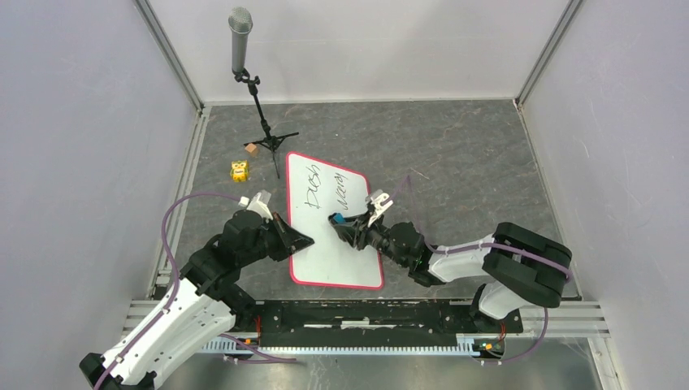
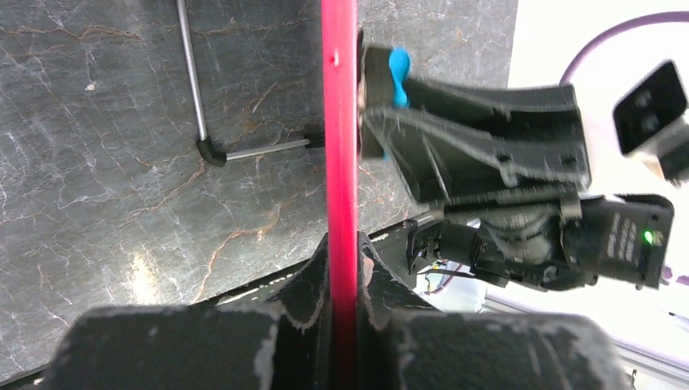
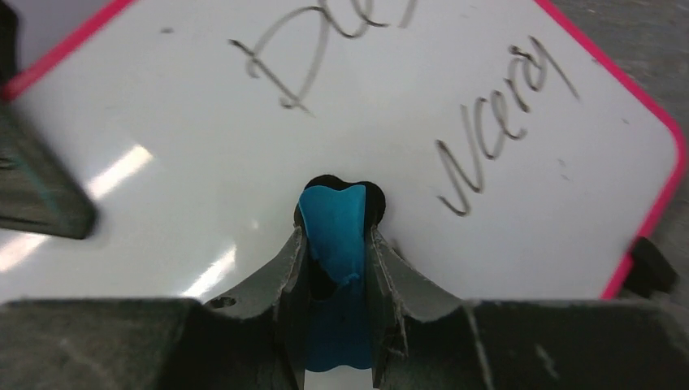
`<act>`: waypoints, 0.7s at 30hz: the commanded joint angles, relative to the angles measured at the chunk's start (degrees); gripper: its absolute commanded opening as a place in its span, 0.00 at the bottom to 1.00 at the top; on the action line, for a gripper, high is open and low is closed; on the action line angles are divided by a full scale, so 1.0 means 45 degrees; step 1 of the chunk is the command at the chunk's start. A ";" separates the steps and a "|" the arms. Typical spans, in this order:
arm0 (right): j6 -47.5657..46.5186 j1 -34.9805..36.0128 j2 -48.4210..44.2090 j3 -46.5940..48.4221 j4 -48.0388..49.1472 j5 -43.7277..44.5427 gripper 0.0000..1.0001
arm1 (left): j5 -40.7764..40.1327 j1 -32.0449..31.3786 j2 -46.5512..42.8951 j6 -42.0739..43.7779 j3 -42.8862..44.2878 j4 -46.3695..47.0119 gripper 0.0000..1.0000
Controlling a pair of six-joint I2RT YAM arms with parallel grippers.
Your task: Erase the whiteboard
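Observation:
The whiteboard (image 1: 333,252) stands tilted on the grey floor with black handwriting (image 1: 325,191) on its far half. My left gripper (image 1: 301,240) is shut on the board's left pink-red rim (image 2: 340,122). My right gripper (image 1: 340,223) is shut on a small blue eraser (image 3: 335,227) and presses it on the white surface (image 3: 203,146), just near of the handwriting (image 3: 487,146). In the left wrist view the eraser (image 2: 398,69) shows against the board's edge.
A microphone on a black tripod stand (image 1: 264,122) stands behind the board. A yellow toy (image 1: 239,171) and a small orange block (image 1: 251,149) lie to the board's far left. Grey walls enclose the floor on three sides.

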 commanded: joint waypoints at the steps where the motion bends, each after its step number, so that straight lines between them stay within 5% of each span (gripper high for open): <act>1: -0.0282 -0.1371 0.0585 -0.0905 -0.2122 -0.0052 0.22 | 0.0804 -0.0280 0.0375 0.1247 -0.0238 -0.0848 0.02; 8: -0.0138 -0.2507 0.0495 -0.0993 -0.2523 -0.0873 0.23 | 0.0822 -0.0290 0.0563 0.1304 -0.0277 -0.0805 0.02; 17: -0.0424 0.0081 0.0797 0.1836 -0.2532 -0.2430 0.22 | 0.1199 -0.0290 0.1291 0.1459 -0.0355 -0.0398 0.02; 21: 0.0072 -0.0219 0.1794 0.3292 -0.2389 -0.2900 0.23 | 0.1311 -0.0290 0.1432 0.1621 -0.0269 -0.0637 0.02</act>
